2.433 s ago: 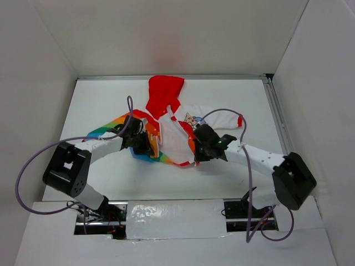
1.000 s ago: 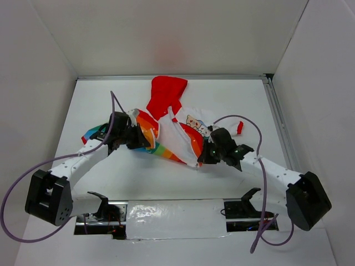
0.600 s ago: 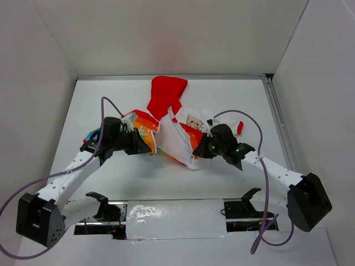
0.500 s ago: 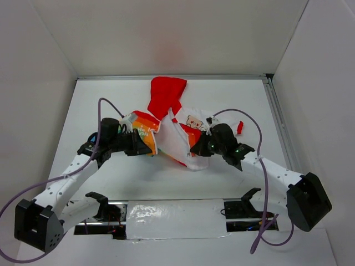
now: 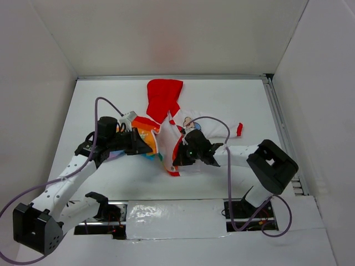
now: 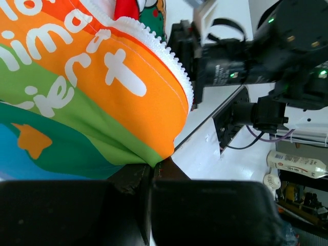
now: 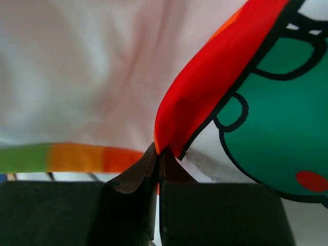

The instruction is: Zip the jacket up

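Jacket (image 6: 102, 92), left wrist view: white printed lettering on the orange and green stripes, cut off at the frame edge. Fragments read roughly "ima", "t", "ier"; no whole word is legible. Bottle (image 6: 294, 164) right of the jacket: label unreadable.

Cannot read the white lettering (image 6: 118, 69) on the jacket (image 6: 61, 128), cropped at 9 and 12 o'clock in the left wrist view. Cannot see the pinched fabric edges swallowed inside the left claw (image 6: 152, 169) and the right claw (image 7: 158, 154). Cannot make out the green print (image 7: 277, 138) either, blurred and cropped at 3 o'clock in the right wrist view. From above, cannot tell where the jacket's front edges run under both claws.
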Available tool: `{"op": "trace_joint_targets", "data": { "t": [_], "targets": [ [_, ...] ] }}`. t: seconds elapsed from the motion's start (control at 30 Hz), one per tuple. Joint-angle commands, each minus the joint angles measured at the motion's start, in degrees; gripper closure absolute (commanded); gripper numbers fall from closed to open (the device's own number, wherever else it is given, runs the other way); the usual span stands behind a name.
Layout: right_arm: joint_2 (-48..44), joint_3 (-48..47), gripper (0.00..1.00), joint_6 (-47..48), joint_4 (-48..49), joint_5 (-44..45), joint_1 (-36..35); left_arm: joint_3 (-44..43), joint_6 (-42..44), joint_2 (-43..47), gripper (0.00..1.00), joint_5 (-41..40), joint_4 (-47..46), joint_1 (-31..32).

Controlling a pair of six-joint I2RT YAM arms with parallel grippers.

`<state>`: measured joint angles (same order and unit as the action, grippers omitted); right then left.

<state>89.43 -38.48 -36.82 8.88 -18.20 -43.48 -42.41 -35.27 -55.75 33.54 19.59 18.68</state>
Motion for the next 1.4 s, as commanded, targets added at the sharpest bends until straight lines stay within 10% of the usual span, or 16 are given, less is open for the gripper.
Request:
{"op": "trace_joint_targets", "data": {
  "t": [0.0,0.27,0.47,0.73,1.0,1.27,1.37],
  "targets": [
    [1.3,-3.8,1.00,0.0,0.7,4.3,-1.9,-4.2,-1.6,-0.7,0.97,1.0,-1.6,0.2],
    [1.5,-5.1,1.00,1.8,-3.3,13.4,-4.9,-6.8,-3.0,-0.8,1.00,0.8,-3.7,0.0],
    [-16.1,3.2,1.00,1.5,5.9,21.2,-4.8,-1.8,-3.9,-0.7,1.00,3.3,-8.1,0.2],
    [-36.1,16.2,1.00,3.9,31.5,7.7,-3.2,-1.9,-5.5,-2.8,1.00,7.4,-16.2,1.4],
    [-44.6,18.2,1.00,12.6,33.5,-2.3,-4.3,-5.1,-4.8,-7.2,1.00,12.8,-24.5,3.4],
    [-43.4,18.2,1.00,12.6,30.6,17.1,-5.4,-5.5,-4.9,-7.8,1.00,15.0,-29.5,5.0],
    [-40.7,11.4,1.00,5.3,16.0,37.1,-4.9,-5.2,-5.0,-6.3,1.00,12.7,-29.4,5.5]
  ]
}}
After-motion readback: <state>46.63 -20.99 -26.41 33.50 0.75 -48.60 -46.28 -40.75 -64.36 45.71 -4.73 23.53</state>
